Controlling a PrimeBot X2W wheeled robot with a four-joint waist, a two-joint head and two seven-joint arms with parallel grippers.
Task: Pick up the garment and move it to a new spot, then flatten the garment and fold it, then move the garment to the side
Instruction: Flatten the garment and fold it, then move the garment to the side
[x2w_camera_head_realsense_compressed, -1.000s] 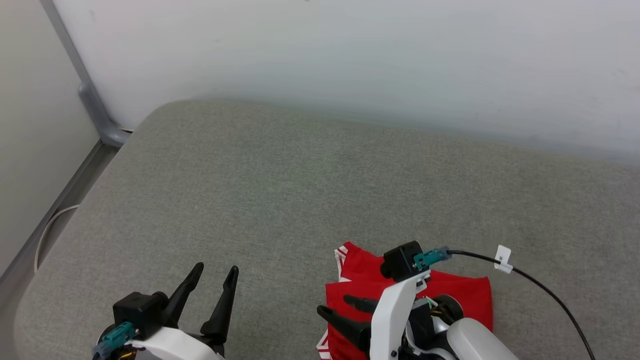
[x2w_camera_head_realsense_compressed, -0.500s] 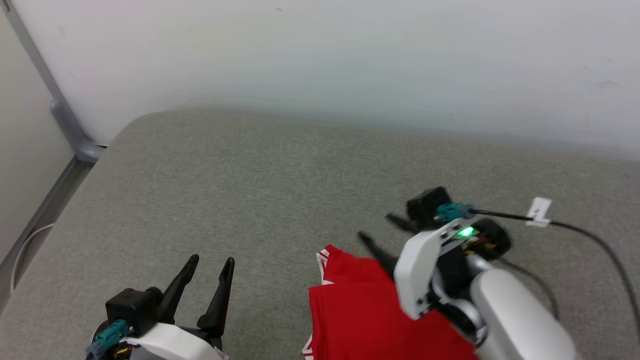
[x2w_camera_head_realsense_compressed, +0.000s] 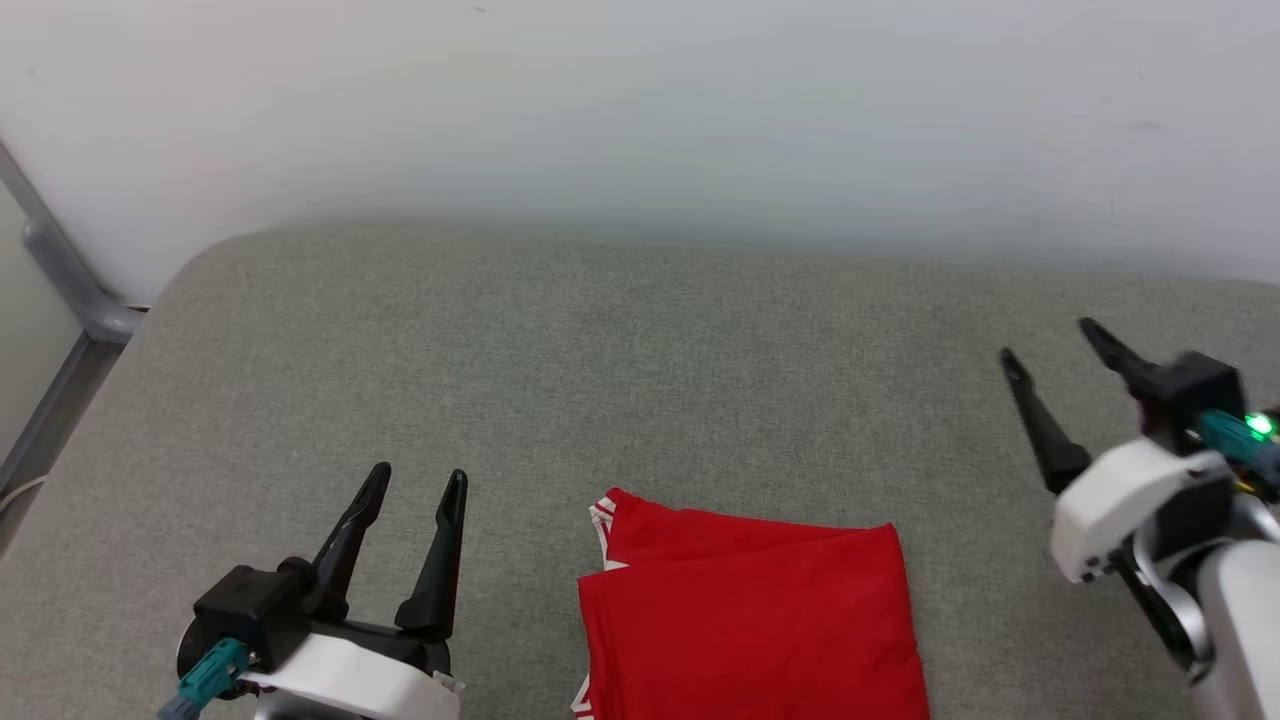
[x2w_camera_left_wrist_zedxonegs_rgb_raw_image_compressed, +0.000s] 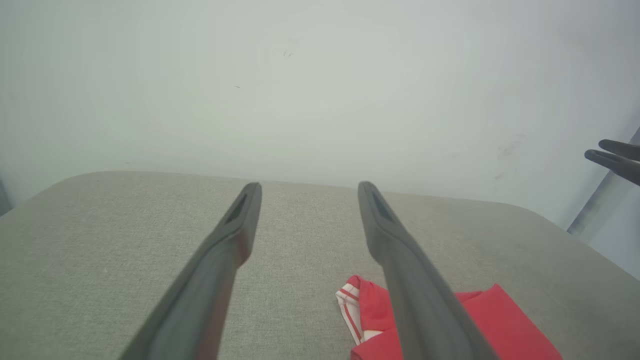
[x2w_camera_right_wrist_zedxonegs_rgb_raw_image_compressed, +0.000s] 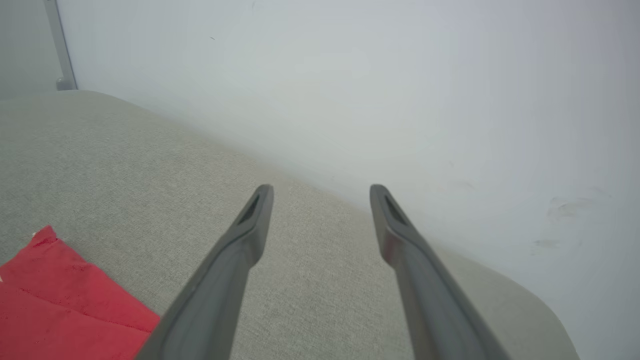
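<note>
Folded shirt (x2w_camera_head_realsense_compressed: 750, 620) is lying on the cushion (x2w_camera_head_realsense_compressed: 640, 380). Both claws are being held wide, empty: left claw (x2w_camera_head_realsense_compressed: 418, 478) near the shirt's left edge, right claw (x2w_camera_head_realsense_compressed: 1045, 340) well apart past its far right corner. Left arm is being judged nearer for the sideways move.

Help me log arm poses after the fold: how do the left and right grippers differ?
The left gripper sits low, close beside the folded garment; the right gripper is higher in the head view, farther off on the other side. The left gripper's fingers point nearly straight up that view; the right gripper's lean leftward. Both are open and empty.
</note>
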